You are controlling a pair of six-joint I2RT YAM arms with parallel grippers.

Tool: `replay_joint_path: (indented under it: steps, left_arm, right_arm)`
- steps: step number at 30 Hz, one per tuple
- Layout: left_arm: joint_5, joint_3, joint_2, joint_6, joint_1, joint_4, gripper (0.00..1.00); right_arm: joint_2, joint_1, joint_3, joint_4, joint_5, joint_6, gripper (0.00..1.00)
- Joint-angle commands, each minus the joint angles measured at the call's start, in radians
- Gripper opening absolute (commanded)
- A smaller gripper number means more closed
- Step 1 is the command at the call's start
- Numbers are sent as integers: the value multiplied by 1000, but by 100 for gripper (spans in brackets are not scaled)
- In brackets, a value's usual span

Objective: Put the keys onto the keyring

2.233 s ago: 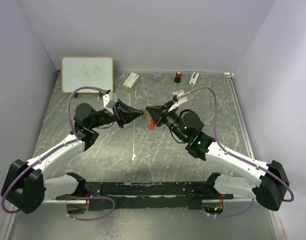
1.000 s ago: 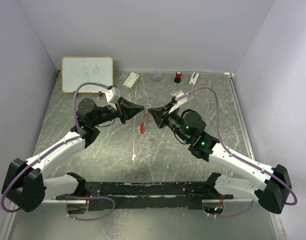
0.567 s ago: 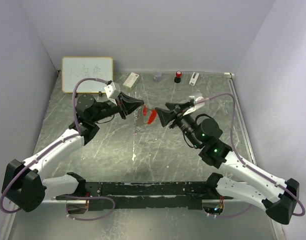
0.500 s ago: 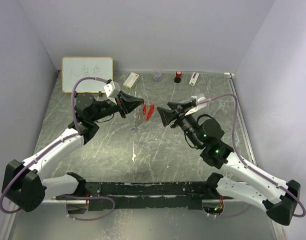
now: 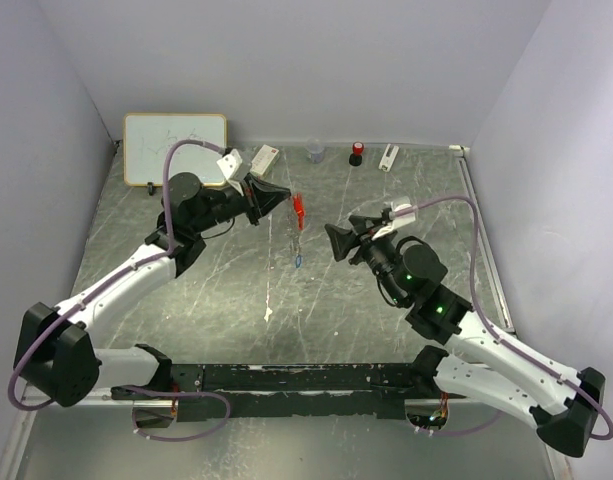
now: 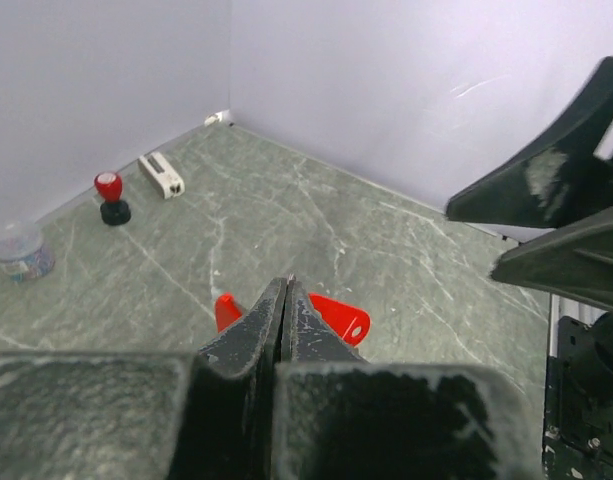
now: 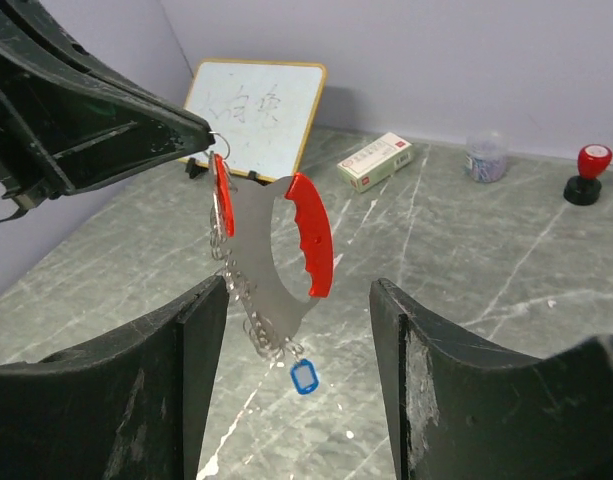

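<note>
left gripper (image 6: pixel 286 290) pinching keyring (image 7: pixel 314 235), blue key (image 7: pixel 304 378) dangling below, right gripper (image 5: pixel 333 243) jaws spread nearby, whiteboard (image 7: pixel 251 115), stamp (image 7: pixel 589 172) behind

My three feeds are bright, lit softly and evenly from overhead, with only faint shadows on the table (image 5: pixel 336 310). Both wrist views go slightly soft up close, and the top lens splays the walls (image 5: pixel 286 70).

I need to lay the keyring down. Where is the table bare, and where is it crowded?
Bare: the middle of the table, bordered by the left arm, the right arm and the base rail. Crowded: the back edge, with whiteboard, box, jar and red stamp, and the gap between the left pincer, holding the keyring, and the open right pincer.
</note>
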Motion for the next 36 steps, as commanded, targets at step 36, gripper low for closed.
replay_joint_path:
  steps: [36]
  left_arm:
    - [-269, -119, 376, -212, -154, 219, 33]
  right_arm:
    - [-244, -4, -143, -120, 63, 39, 61]
